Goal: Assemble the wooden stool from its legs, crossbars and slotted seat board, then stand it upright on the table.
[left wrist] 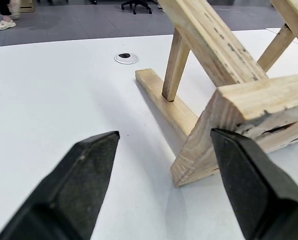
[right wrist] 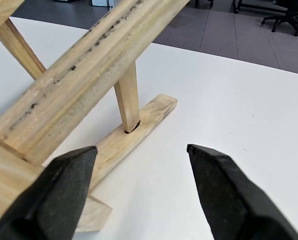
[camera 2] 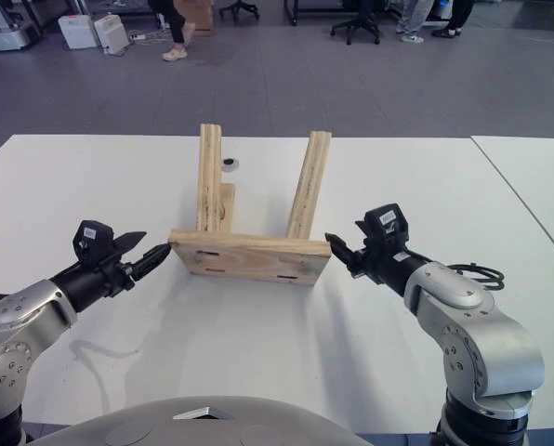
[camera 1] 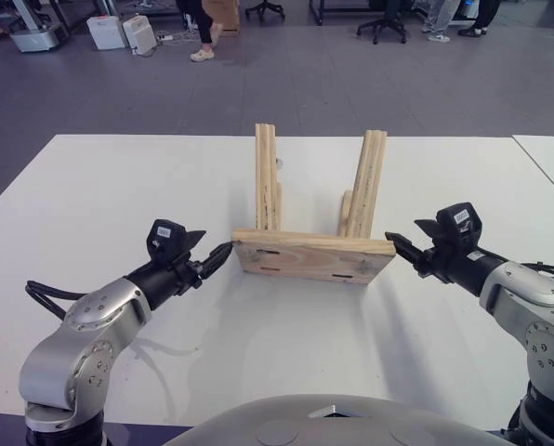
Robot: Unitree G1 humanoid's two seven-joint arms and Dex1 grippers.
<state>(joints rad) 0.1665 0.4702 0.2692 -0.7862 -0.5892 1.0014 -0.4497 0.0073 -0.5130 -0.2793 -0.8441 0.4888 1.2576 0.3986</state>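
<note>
The stool (camera 1: 307, 223) lies on its side in the middle of the tabletop (camera 1: 119, 186). Its slotted seat (camera 1: 314, 257) stands on edge facing me and its legs (camera 1: 266, 177) point away. My left claw (camera 1: 216, 243) sits at the seat's left end, fingers part open and holding nothing. One fingertip is right at the board's edge, though I cannot tell if it touches. My right claw (camera 1: 402, 232) is at the seat's right end, also part open with nothing in it.
</note>
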